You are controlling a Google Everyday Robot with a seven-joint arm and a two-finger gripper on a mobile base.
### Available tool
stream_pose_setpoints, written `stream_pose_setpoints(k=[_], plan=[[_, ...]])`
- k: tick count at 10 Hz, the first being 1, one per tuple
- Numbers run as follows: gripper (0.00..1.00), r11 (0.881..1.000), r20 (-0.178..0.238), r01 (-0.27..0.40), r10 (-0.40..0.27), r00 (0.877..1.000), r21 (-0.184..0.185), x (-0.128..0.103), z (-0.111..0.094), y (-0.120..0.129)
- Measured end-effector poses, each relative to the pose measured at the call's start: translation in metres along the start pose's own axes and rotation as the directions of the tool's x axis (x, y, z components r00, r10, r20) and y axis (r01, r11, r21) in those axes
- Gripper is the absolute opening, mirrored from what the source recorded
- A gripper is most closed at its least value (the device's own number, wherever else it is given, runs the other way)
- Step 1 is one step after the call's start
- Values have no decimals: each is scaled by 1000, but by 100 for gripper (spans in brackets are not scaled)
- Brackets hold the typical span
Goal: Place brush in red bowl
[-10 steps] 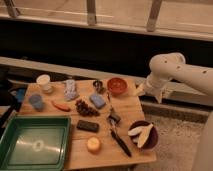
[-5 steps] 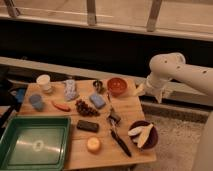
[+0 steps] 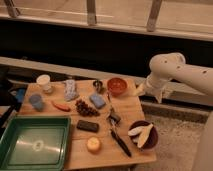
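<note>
The brush [image 3: 119,138], with a black handle and a greyish head, lies on the wooden table [image 3: 131,107] near the front right, its head pointing toward the table's middle. The small orange-red bowl [image 3: 117,86] stands at the table's back right and looks empty. My gripper [image 3: 139,90] hangs at the end of the white arm [image 3: 170,70], just right of the red bowl and off the table's right edge, well away from the brush. It holds nothing that I can see.
A maroon bowl with pale slices [image 3: 142,135] sits right of the brush. A flat black block [image 3: 87,126], grapes [image 3: 86,108], a blue sponge [image 3: 97,100], a yellow round item [image 3: 93,144], a white cup [image 3: 44,82] and a green tray [image 3: 34,145] fill the rest.
</note>
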Motion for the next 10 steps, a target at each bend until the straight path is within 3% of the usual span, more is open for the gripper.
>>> stream_pose_setpoints(k=[6,7,8,10], plan=[[80,1000,1,1,-1,1000,1,-1,-1,0],[80,1000,8,13,-14,1000,15,-1,-2,-1],[80,999,20,30,-31,999,23,-3,-6,2],[80,988,42,141,-143,989,57,-1,-28,25]])
